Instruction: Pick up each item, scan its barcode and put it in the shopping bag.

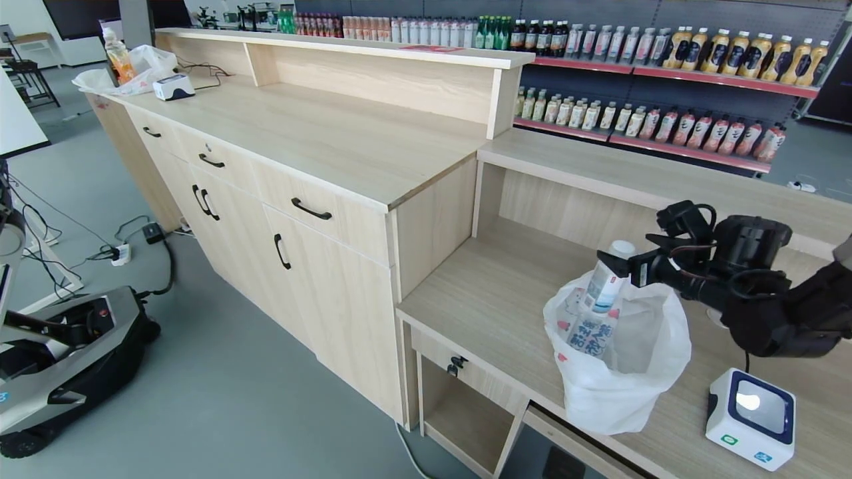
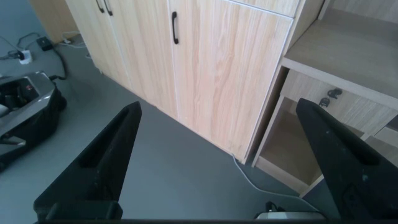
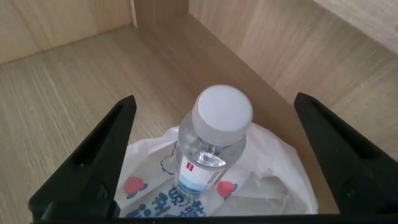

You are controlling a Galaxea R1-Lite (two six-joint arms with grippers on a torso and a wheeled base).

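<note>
Right gripper spread wide at the bottle, which stands upright in the shopping bag.

On the right wrist camera I can see a gap on both sides. The fingers sit well clear of the white cap, and the bottle's neck rises out of the bag mouth. The head camera gives me the setting: the bag is on the low desk, the white scanner is near it at the desk's front edge, and the drink shelves are behind. On the left wrist camera, my left gripper is also wide, holding nothing, over grey floor beside the cabinet doors.
</note>
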